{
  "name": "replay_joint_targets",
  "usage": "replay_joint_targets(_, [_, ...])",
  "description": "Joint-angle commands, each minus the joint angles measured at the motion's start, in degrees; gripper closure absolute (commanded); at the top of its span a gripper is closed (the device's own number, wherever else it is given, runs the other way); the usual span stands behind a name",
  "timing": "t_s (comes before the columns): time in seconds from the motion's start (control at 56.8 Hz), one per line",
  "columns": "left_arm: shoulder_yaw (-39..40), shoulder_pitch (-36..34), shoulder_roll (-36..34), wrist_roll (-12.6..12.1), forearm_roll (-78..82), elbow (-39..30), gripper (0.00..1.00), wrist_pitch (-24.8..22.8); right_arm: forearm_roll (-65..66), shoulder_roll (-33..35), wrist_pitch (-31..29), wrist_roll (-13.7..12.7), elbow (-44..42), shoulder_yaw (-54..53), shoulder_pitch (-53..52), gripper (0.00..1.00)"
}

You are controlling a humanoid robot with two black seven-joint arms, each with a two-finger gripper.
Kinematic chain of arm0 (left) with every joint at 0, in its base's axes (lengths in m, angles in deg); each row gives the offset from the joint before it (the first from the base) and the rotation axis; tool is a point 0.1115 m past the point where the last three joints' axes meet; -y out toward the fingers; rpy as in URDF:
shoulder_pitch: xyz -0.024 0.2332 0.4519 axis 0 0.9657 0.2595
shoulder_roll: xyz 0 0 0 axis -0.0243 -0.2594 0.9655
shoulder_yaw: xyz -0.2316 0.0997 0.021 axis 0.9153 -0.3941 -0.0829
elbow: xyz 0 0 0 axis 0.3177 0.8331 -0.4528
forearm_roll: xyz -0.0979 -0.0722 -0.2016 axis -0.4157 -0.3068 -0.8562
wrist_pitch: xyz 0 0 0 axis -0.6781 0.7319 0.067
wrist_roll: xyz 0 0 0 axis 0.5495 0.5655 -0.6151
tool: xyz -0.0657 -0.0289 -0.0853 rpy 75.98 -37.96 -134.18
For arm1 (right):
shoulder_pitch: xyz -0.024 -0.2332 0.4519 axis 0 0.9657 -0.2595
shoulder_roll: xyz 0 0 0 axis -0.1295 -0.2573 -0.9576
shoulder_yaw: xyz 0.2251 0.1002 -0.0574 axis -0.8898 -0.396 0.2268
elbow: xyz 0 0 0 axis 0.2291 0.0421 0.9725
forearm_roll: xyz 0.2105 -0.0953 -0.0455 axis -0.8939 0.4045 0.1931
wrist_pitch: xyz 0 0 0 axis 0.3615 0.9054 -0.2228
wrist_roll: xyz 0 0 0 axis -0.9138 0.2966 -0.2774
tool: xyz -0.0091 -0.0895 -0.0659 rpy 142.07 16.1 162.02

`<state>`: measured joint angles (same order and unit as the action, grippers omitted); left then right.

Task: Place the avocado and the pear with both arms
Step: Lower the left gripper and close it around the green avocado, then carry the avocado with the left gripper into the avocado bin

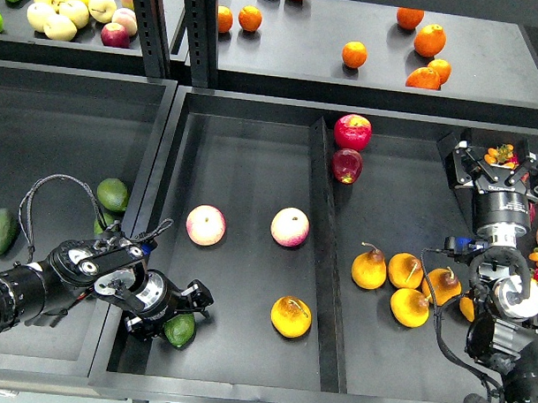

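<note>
My left gripper (178, 318) is open around the green avocado (180, 331), low in the front left corner of the middle tray (245, 130). The plump yellow-orange pear with a brown blotch (291, 316) lies on the same tray's floor near the front, right of the avocado and apart from it. My right gripper (498, 165) is at the right edge, above the right compartment, with its fingers spread and nothing between them. It is far from the pear.
Two pink-and-cream fruits (205, 225) (289, 227) lie mid-tray. A divider (324, 256) separates several stemmed pears (405, 270) and two red apples (352, 131). Other avocados (113, 194) lie in the left tray. Oranges (355, 54) and pale apples (74, 11) sit on the upper shelf.
</note>
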<state>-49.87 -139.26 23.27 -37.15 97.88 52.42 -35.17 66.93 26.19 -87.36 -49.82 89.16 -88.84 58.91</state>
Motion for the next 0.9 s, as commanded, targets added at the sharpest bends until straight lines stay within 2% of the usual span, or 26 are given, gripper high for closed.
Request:
replay_joint_targets(0.0, [0.6,0.1,0.0,0.0,-0.1,0.9,0.24,0.0,0.0,0.0,0.0,0.0,-0.1,-0.1,0.0,0.00])
replay_joint_targets(0.141, [1.2,0.5,0.0,0.0,-0.1,1.0,0.35,0.0,0.0,0.0,0.0,0.0,-0.1,-0.1,0.0,0.00])
replay_joint_targets(0.493, [3.9,0.9,0.1,0.0,-0.1,2.9,0.52,0.0,0.0,0.0,0.0,0.1,-0.1,-0.4,0.1,0.00])
replay_joint_targets(0.88, [3.4,-5.8,-0.8,0.0,-0.8,3.0,0.54,0.0,0.0,0.0,-0.1,0.1,-0.2,-0.6,0.5,0.00])
